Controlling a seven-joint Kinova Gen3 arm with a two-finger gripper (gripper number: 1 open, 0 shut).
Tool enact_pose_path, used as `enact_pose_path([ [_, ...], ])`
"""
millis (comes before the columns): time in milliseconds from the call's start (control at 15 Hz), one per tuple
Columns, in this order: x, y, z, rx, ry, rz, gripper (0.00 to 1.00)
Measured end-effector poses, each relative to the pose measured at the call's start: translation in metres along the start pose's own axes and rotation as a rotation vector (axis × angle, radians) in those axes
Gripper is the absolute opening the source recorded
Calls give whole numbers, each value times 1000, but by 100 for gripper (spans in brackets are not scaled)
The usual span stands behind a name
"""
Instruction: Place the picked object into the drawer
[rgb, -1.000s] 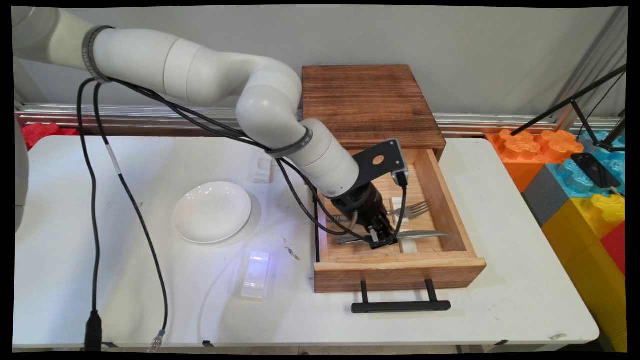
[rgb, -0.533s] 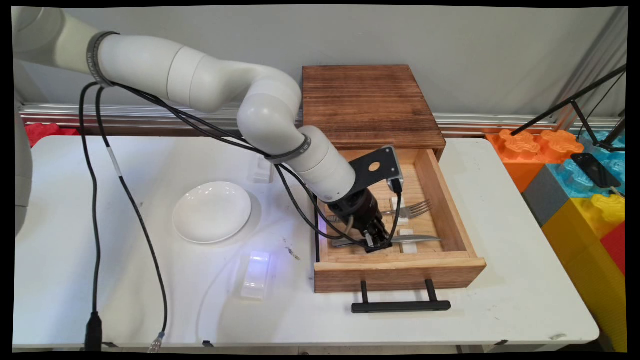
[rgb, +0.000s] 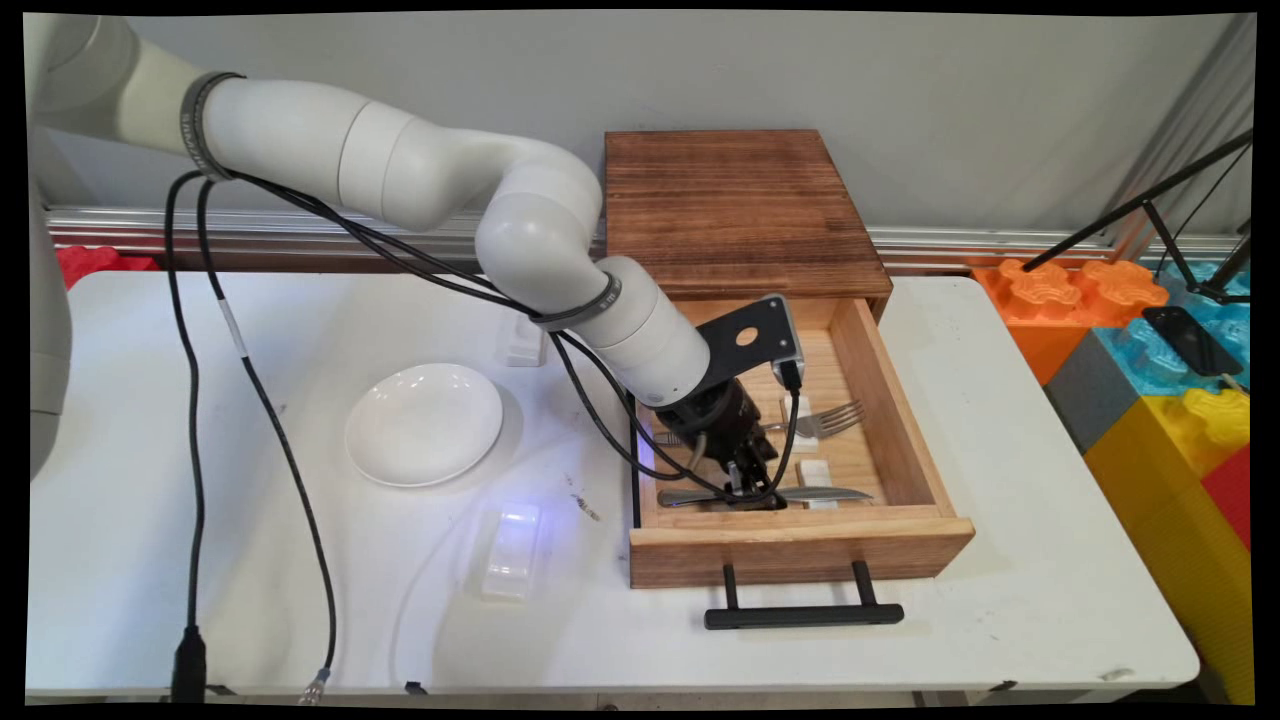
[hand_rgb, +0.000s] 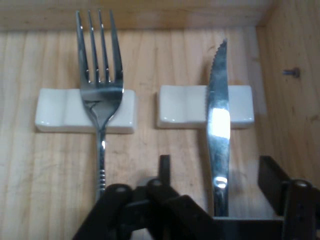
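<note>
A: Change over the last second?

B: The gripper (rgb: 755, 488) has come down and toward the near side of the open wooden drawer (rgb: 800, 545). The table knife (rgb: 820, 494) has moved with it in the main view, lower and slightly left. It now lies along the near side of the drawer, blade to the right, across a small white rest (hand_rgb: 185, 107).

A: Fingers?

B: Apart. In the hand view one fingertip stands on each side of the knife's handle, with bare wood showing between each fingertip and the steel. The gripper straddles the knife and does not clamp it.

A: Neighbours?

B: The fork (hand_rgb: 100, 90) lies just beyond the knife on its own white rest (hand_rgb: 85, 111), parallel to it and apart from it. The white plate (rgb: 423, 423) sits well to the left on the table (rgb: 1000, 620). A clear plastic block (rgb: 510, 550) is near the plate.

A: Anything unclear?

B: The black linkage cuts off the ends of both handles in the hand view. In the main view the gripper and cables cover the knife's middle, and the wrist covers most of the fork's handle. I cannot tell whether the knife's handle end rests on the drawer floor. The dark wooden cabinet (rgb: 735, 200) hides the drawer's far part.
</note>
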Motion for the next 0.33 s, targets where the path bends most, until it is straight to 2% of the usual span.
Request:
enact_pose_path([
  [333, 10, -7, -13, 18, 23, -9, 100],
])
